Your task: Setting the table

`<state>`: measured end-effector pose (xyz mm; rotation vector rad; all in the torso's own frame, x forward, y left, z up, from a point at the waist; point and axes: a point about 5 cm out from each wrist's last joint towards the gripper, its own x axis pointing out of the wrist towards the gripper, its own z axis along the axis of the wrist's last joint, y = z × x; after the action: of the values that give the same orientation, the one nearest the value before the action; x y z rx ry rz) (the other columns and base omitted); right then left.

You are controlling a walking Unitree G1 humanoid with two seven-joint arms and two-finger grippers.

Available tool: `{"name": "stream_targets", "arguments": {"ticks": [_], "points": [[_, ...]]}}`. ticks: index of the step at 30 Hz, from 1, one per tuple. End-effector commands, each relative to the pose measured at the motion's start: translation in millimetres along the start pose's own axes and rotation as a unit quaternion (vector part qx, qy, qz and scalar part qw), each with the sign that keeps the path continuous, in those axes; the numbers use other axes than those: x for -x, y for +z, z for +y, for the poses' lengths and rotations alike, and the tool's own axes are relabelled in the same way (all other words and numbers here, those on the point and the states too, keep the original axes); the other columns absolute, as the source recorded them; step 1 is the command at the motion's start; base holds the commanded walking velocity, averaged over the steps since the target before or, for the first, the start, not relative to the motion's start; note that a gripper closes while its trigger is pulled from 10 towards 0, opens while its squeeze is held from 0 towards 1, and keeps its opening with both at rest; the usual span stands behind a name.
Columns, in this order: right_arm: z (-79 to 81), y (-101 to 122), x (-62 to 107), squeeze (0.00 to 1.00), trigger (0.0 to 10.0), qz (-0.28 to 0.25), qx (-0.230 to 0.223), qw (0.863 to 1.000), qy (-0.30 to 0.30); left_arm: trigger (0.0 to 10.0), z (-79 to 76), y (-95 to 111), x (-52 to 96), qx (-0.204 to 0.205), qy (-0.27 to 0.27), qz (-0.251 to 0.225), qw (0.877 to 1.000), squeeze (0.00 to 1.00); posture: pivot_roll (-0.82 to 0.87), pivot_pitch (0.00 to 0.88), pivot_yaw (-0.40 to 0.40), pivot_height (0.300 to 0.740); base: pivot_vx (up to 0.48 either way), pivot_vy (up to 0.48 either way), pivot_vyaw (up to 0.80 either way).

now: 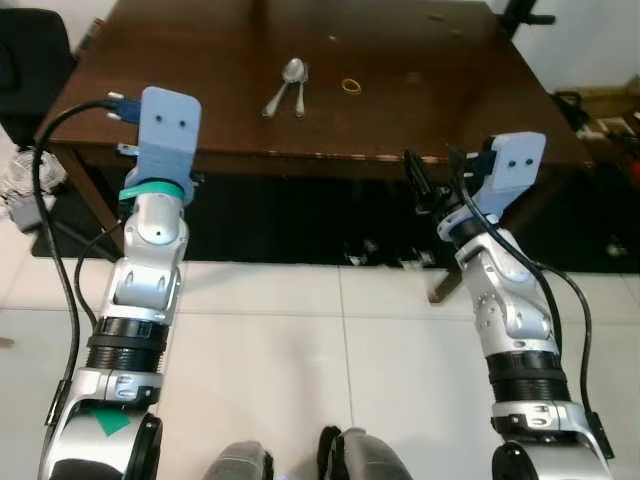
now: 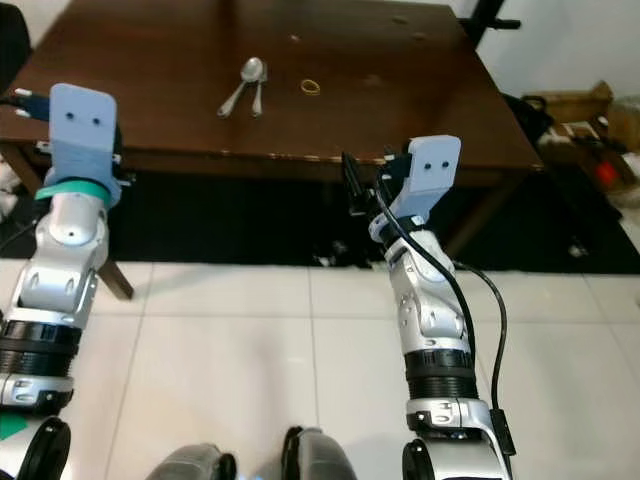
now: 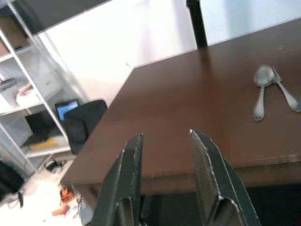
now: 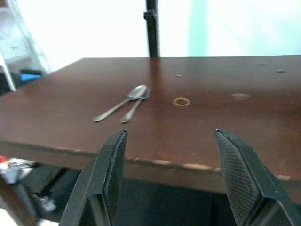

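both grippers hovering wide at the table's point(image 1: 400, 90) near edge.
a spoon and a fork lying mid-table, handles near; far-right of left gripper point(image 3: 169, 179), far-left of right gripper point(image 4: 171, 174).

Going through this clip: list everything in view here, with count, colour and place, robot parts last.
table: 1, dark brown, ahead of the robot
spoon and fork: 1 each, silver, touching at the heads, on the table, left of the ring
ring: 1, yellowish, on the table, right of the spoon and fork
chair: 1, black, beside the table's left end
shelf: 1, white, beyond the chair
floor: white tiles
left end effector: black fingers, open, at the table's near edge
right end effector: black fingers, open, at the near edge
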<state>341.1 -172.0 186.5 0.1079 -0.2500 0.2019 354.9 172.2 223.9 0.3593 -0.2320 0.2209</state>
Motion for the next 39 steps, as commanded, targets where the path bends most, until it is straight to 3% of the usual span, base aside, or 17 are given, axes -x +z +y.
{"name": "stream_targets", "arguments": {"ticks": [1,5,7,9,20,23,32,39], "points": [[-10.3,3,2.4,0.00,10.0,-0.008,0.005,0.999,-0.034,10.0,-4.5,-3,1.9,-0.002,-0.020,0.001,1.000,0.00,0.08,0.022,0.012,0.740,0.480,0.000,0.00],[-15.4,4,2.8,0.00,10.0,-0.011,0.007,0.998,-0.056,10.0,-6.2,-3,2.2,0.000,-0.031,-0.001,1.000,0.00,0.08,0.022,0.012,0.740,0.480,0.000,0.00],[-27.8,4,5.1,0.00,10.0,-0.012,0.016,0.995,-0.100,10.0,-14.1,3,3.0,0.014,-0.084,-0.021,0.996,0.00,0.07,0.023,0.016,0.740,0.480,0.000,0.00],[-29.9,4,6.0,0.00,10.0,-0.012,0.017,0.994,-0.106,10.0,-17.6,5,3.1,0.015,-0.106,-0.027,0.994,0.00,0.07,0.023,0.016,0.740,0.480,0.000,0.00],[-27.1,4,7.3,0.00,10.0,-0.013,0.018,0.994,-0.104,10.0,-33.0,10,5.9,0.016,-0.162,-0.041,0.986,0.00,0.07,0.028,0.021,0.740,0.480,0.000,0.00],[-25.2,6,7.7,0.00,10.0,-0.011,0.027,0.996,-0.086,10.0,-36.5,11,8.7,0.040,-0.199,-0.037,0.978,0.00,0.07,0.031,0.022,0.740,0.480,0.000,0.00],[-24.0,8,7.0,0.00,10.0,-0.015,0.033,0.996,-0.082,10.0,-38.4,10,10.5,0.062,-0.227,-0.027,0.972,0.00,0.07,0.033,0.020,0.740,0.480,0.000,0.00],[-20.5,11,4.6,0.00,10.0,-0.020,0.040,0.996,-0.074,10.0,-46.4,12,15.6,0.087,-0.283,-0.017,0.955,0.00,0.07,0.035,0.020,0.740,0.388,0.000,0.00]]}}
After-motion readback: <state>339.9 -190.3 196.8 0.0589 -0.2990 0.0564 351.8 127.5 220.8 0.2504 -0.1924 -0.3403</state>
